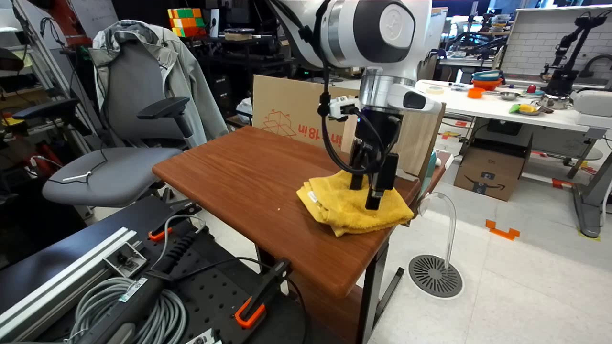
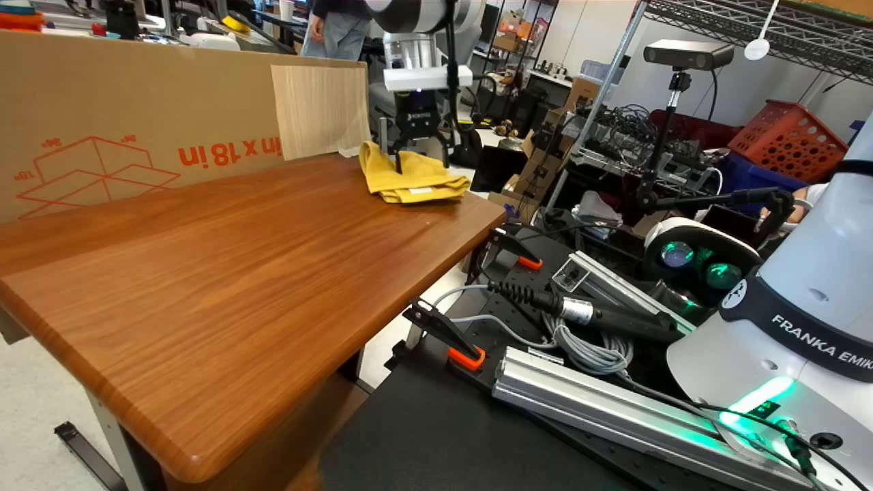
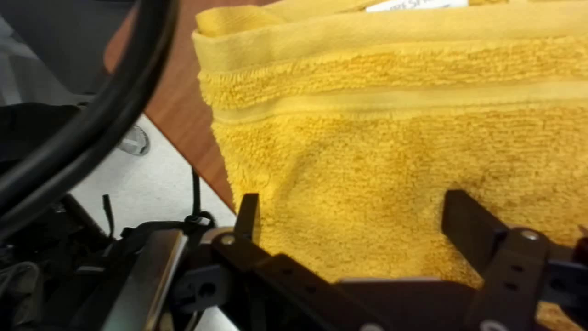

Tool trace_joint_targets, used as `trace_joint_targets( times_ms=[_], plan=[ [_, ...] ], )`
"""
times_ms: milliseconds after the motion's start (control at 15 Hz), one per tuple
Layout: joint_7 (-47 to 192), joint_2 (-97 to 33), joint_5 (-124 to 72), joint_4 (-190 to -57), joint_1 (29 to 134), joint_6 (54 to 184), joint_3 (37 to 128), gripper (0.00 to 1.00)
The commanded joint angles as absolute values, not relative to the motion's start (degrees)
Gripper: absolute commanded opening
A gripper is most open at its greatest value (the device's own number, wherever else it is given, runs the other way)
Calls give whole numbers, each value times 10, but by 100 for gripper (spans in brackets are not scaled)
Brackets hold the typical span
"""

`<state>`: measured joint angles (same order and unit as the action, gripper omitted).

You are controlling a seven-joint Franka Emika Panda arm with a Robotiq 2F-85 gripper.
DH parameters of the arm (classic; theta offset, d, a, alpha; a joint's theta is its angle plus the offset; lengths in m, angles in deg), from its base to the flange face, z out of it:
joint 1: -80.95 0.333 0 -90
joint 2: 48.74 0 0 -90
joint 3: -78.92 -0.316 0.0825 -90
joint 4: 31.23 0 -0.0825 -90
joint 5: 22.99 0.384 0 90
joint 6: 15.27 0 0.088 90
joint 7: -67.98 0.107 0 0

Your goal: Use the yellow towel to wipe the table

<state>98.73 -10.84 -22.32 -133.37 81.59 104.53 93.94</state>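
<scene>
A folded yellow towel (image 1: 334,217) lies on the brown wooden table (image 1: 229,177) near one corner; it also shows in an exterior view (image 2: 416,187) and fills much of the wrist view (image 3: 367,147). A white label shows at its folded edge. My gripper (image 1: 365,195) points down over the towel with its fingers spread wide. In the wrist view the fingertips (image 3: 353,195) are far apart with towel surface between them and nothing pinched. The tips are at or very close to the towel; exact contact cannot be told. The table's bare top shows in an exterior view (image 2: 225,273).
A cardboard sheet (image 2: 136,102) and a light wood panel (image 2: 324,109) stand along the table's back edge. Black-and-orange clamps (image 1: 253,306) and coiled grey cable (image 1: 129,310) sit on the black bench beside the table. A grey chair (image 1: 114,167) stands nearby.
</scene>
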Motion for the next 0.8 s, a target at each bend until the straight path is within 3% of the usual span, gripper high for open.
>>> trace_joint_targets(
  times_ms=[0, 267, 667, 733],
  plan=[
    [1010, -176, -280, -1421, 828, 1035, 957, 100],
    [997, -215, -282, -1465, 815, 1048, 945, 100],
    [945, -392, -236, -1554, 798, 1119, 916, 100],
    [972, -312, -261, -1494, 800, 1096, 920, 100]
  ],
)
